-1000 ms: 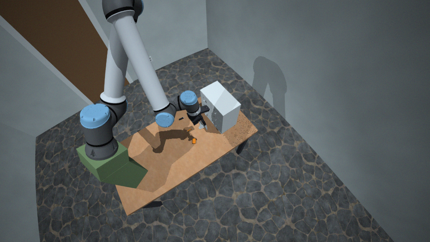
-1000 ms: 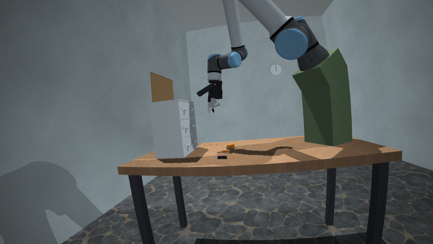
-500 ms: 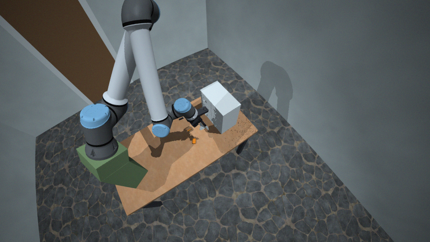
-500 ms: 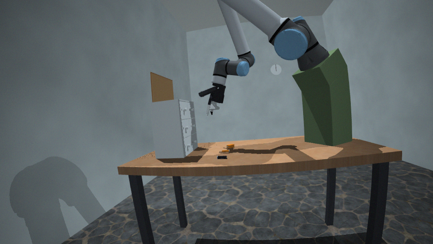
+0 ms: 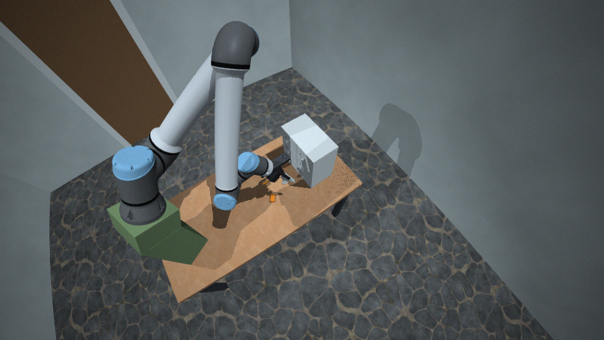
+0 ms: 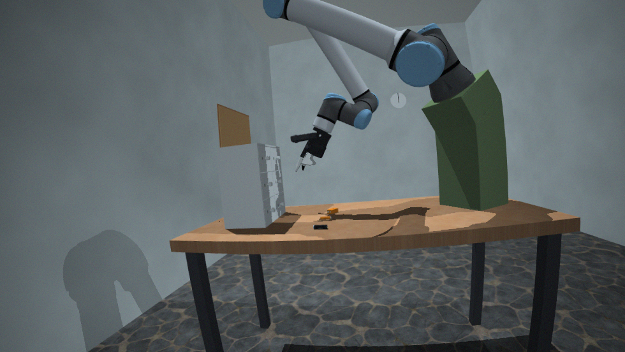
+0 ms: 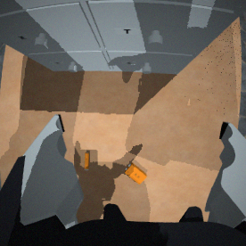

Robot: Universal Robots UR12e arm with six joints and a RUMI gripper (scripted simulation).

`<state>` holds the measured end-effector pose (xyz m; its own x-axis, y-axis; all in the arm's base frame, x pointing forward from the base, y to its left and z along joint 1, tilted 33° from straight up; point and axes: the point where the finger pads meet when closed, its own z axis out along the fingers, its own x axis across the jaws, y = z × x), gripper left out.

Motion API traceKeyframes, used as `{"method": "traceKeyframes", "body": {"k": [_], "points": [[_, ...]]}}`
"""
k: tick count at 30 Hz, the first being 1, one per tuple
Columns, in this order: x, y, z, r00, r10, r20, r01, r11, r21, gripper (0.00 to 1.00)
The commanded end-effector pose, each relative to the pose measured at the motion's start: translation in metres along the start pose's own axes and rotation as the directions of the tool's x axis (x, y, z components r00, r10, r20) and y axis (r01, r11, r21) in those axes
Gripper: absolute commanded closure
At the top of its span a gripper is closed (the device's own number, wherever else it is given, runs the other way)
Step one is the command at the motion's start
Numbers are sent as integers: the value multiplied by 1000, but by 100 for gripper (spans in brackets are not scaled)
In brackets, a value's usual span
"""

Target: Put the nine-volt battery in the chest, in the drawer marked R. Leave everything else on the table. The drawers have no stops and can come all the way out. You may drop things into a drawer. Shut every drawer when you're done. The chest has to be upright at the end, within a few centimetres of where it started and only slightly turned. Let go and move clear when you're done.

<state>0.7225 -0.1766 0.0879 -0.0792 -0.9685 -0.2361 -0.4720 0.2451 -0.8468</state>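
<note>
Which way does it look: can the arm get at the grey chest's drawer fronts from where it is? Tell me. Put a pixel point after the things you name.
Probably yes: the open gripper [image 5: 289, 181] [image 6: 300, 169] [image 7: 142, 118] hangs before them, with nothing visible between.

My jaws now sit lower, tipped from straight down towards the chest, and I see the elbow lower too.
</note>
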Motion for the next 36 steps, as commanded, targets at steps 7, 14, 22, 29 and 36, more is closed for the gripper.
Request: {"method": "traceKeyframes", "body": {"k": [7, 14, 22, 29, 36], "points": [[2, -6, 24, 1000, 4, -12, -1, 972, 235, 0], [2, -8, 41, 1000, 4, -13, 2, 923, 385, 0], [2, -11, 55, 1000, 3, -13, 4, 863, 506, 0], [2, -13, 67, 1000, 3, -13, 6, 801, 598, 0], [2, -13, 72, 1000, 4, -12, 5, 769, 639, 0]]}}
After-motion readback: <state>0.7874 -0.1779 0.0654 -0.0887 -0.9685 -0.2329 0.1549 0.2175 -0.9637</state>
